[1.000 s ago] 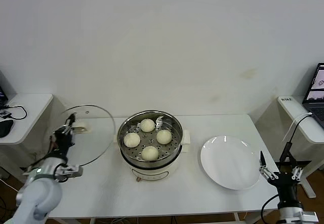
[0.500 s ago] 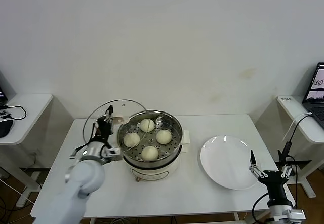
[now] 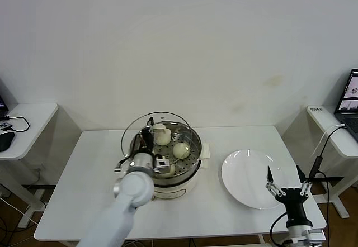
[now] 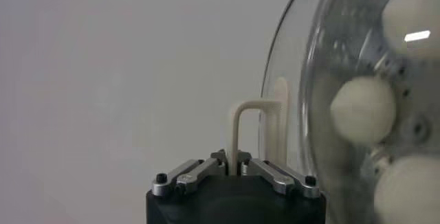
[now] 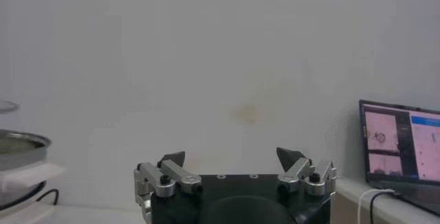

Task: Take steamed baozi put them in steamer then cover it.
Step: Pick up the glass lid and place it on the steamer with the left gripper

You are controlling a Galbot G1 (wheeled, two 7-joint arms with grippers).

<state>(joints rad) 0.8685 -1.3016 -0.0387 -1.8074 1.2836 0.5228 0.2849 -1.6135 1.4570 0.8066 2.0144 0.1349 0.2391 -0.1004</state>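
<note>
Here the steamer [image 3: 166, 160] stands near the middle of the white table [image 3: 72, 202], and the steamed baozi [image 3: 180, 150] lie on its perforated tray, seen partly through glass. The cover [image 3: 158, 137] is held tilted above the steamer, its rim raised over the pot's far and left side and not seated on it. The left gripper [image 3: 146, 137] is over the steamer's left half, pinching the cover's cream-white bar handle [image 4: 256, 136]; in the left wrist view the two fingers press together on the foot of that handle, with the glass dome [image 4: 357, 95] beside it and round buns showing through. The left arm [image 3: 131, 191] reaches in from the table's front edge to the steamer's left front. Just right of the steamer lies the white plate [image 3: 251, 178], bare of food. The right gripper [image 3: 286, 179] hovers at the plate's near right edge, well apart from the steamer, its fingers spread wide with nothing between them; the right wrist view shows both fingertips [image 5: 170, 158] apart against the wall. A laptop [image 3: 349, 99] sits on a side desk far to the steamer's right.
</note>
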